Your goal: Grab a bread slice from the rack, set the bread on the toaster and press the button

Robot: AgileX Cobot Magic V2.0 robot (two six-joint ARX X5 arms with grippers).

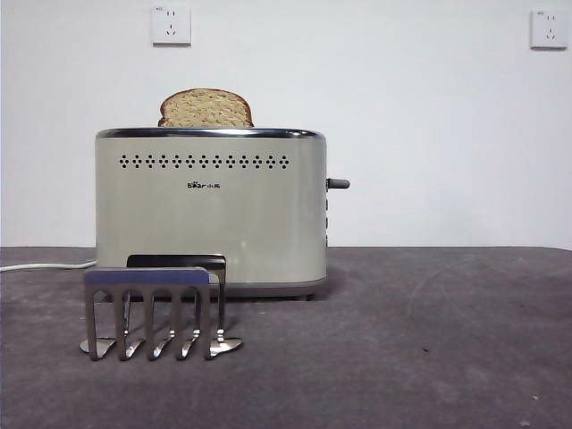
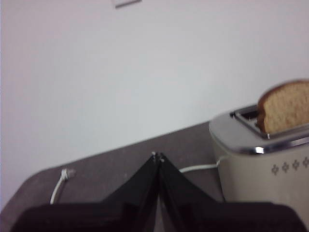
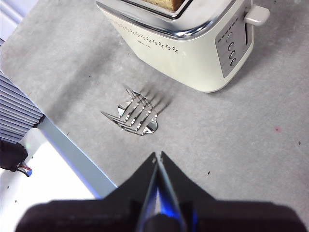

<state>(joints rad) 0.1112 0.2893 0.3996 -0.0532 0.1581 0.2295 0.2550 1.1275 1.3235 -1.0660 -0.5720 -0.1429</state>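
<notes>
The slice of bread [image 1: 206, 109] stands in the slot of the cream toaster [image 1: 211, 214], its domed top sticking out above the chrome rim. It also shows in the left wrist view [image 2: 285, 106] and at the edge of the right wrist view [image 3: 166, 4]. The button [image 1: 338, 183] projects from the toaster's narrow right side, high up; in the right wrist view it looks pale [image 3: 257, 15]. The metal rack [image 1: 154, 313] stands empty in front of the toaster. My left gripper [image 2: 157, 155] is shut and empty beside the toaster. My right gripper [image 3: 158, 155] is shut and empty, high above the table near the rack [image 3: 135, 115].
A white power cord [image 1: 45, 265] runs left from the toaster along the table; its plug end lies on the table [image 2: 63, 175]. Two wall sockets [image 1: 171, 25] [image 1: 548, 29] sit on the white wall. The table's edge and a white frame [image 3: 53, 159] lie near the rack.
</notes>
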